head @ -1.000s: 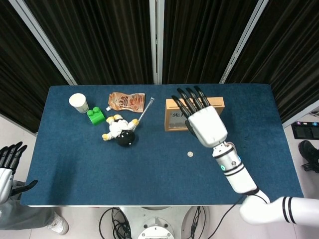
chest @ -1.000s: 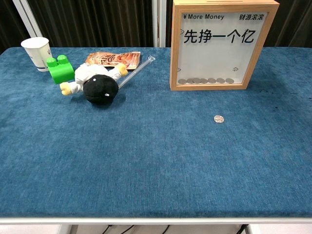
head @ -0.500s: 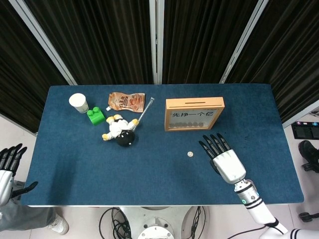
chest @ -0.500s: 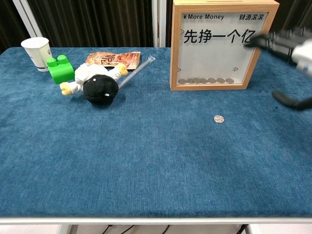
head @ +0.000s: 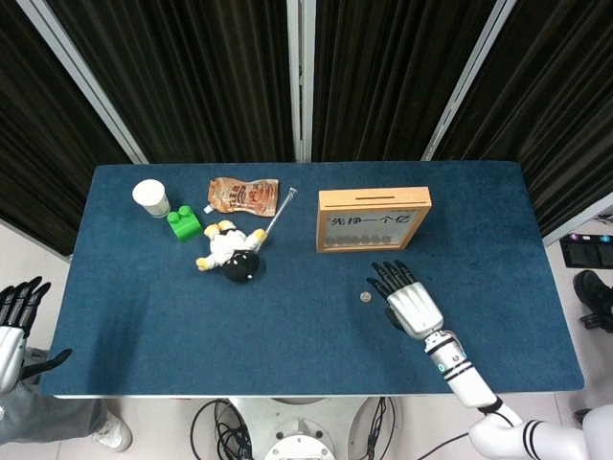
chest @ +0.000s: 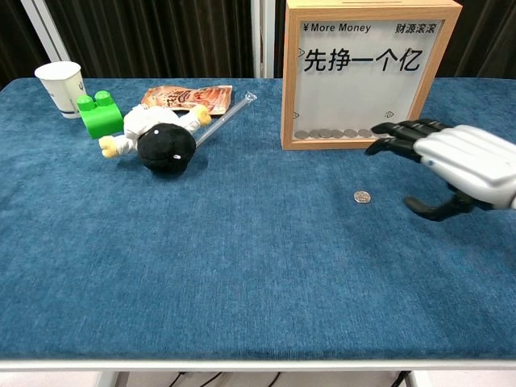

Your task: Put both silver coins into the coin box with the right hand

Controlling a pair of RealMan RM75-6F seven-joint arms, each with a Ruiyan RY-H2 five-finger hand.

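Note:
One silver coin (head: 364, 297) (chest: 362, 197) lies flat on the blue cloth in front of the coin box. The coin box (head: 374, 219) (chest: 367, 74) is a wooden frame with a clear front, a slot on top and a row of coins inside along the bottom. My right hand (head: 406, 299) (chest: 456, 164) hovers just right of the coin, palm down, fingers spread and pointing toward the box; it holds nothing. My left hand (head: 13, 326) hangs off the table's left edge, fingers apart and empty. I see no second loose coin.
A black and white plush toy (head: 231, 253) (chest: 159, 137), a green block (head: 184, 223) (chest: 100, 114), a paper cup (head: 151, 197) (chest: 61, 86), a snack pouch (head: 242, 195) (chest: 187, 97) and a clear straw (head: 274, 217) sit on the table's left half.
My right hand came down from over the coin box, dropped back toward the front right, then moved left to sit beside the coin. The coin has not moved.

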